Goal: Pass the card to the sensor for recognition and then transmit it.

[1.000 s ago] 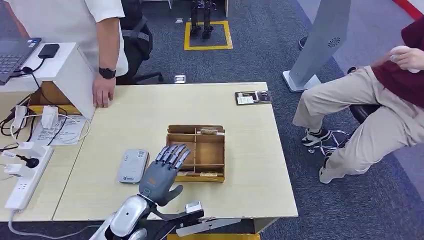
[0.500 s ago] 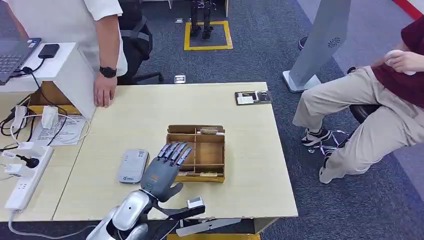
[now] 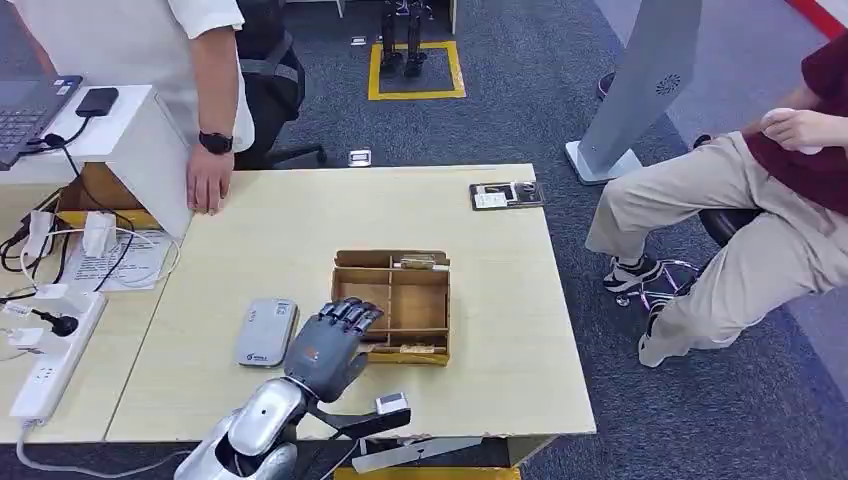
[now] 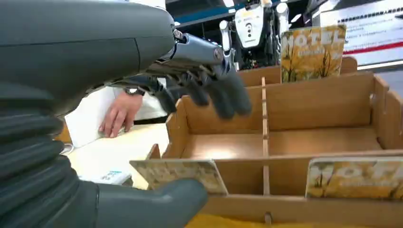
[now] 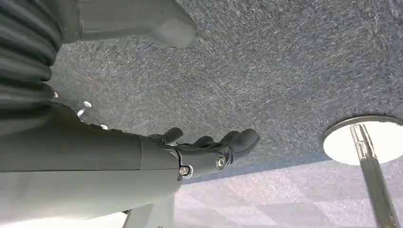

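Left hand (image 3: pixel 328 352) has curled over nearest card (image 4: pixel 178 174).

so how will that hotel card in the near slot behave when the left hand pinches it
The card looks thin and flat, so probably light and slightly bendy. It stands on edge in the wooden tray, so it may tip or slide along the slot. The left hand reaches over it, empty.

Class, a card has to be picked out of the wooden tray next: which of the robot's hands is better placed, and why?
The left hand. It hovers open at the near left corner of the wooden tray, fingers above a card there. The right hand hangs over carpet, away from the table.
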